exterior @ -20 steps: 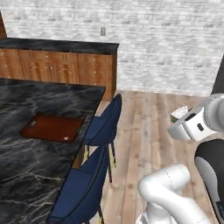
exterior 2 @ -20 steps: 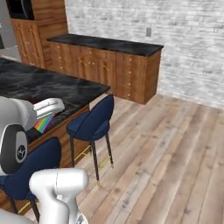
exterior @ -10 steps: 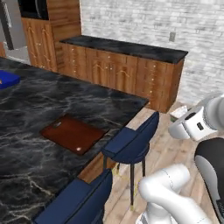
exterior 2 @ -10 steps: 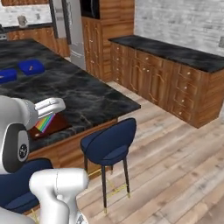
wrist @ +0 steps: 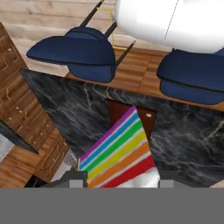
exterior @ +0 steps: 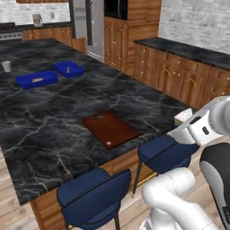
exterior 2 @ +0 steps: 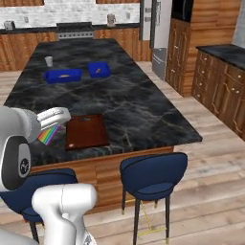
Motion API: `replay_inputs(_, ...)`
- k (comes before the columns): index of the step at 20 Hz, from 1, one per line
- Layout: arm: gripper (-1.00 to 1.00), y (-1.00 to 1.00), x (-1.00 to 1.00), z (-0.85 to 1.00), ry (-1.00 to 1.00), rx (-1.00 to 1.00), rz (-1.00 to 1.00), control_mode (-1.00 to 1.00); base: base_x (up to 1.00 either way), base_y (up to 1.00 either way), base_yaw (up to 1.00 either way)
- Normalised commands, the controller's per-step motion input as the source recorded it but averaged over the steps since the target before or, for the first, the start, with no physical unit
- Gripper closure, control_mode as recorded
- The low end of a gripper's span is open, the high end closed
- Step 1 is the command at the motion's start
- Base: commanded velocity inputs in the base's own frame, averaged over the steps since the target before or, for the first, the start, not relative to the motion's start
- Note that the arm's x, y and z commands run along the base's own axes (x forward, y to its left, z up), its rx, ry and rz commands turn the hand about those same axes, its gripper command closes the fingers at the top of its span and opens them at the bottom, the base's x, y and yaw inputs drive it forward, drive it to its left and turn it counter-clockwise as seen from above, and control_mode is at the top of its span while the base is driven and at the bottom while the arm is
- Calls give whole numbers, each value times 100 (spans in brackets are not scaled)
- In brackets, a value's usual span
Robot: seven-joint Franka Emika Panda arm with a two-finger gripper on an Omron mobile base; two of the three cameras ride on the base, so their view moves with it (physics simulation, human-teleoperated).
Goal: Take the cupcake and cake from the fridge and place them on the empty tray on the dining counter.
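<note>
- The gripper [wrist: 118, 183] is closing partway around the cake [wrist: 117, 155], a wedge slice with rainbow-striped layers; in the hand view the slice is sitting between the two finger tips [wrist: 75, 180].
- In the right base view the cake [exterior 2: 49, 134] is hanging at the hand, just beside the 9 o'clock edge of the tray [exterior 2: 86, 131], over the near edge of the dining counter [exterior 2: 119, 103].
- In the left base view the tray [exterior: 111, 128] is lying flat on the dining counter [exterior: 54, 117], near its front edge.
- A very small pale item is showing on the tray near its front rim; what it is cannot be told.
- Two blue trays [exterior 2: 63, 75] are resting at 12 o'clock of the brown tray, well apart from it.
- The fridge [exterior 2: 157, 36] is standing beyond the far end of the counter, at 1 o'clock, one door open.
- Two blue stools [exterior 2: 153, 176] are standing against the counter's near side.
</note>
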Motion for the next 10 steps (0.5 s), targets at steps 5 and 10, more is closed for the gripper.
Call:
replay_inputs(5, 100, 0, 0, 0, 0, 0, 0, 100, 90, -72, 24)
replay_inputs(10, 100, 0, 0, 0, 0, 0, 0, 100, 100, -41, 0)
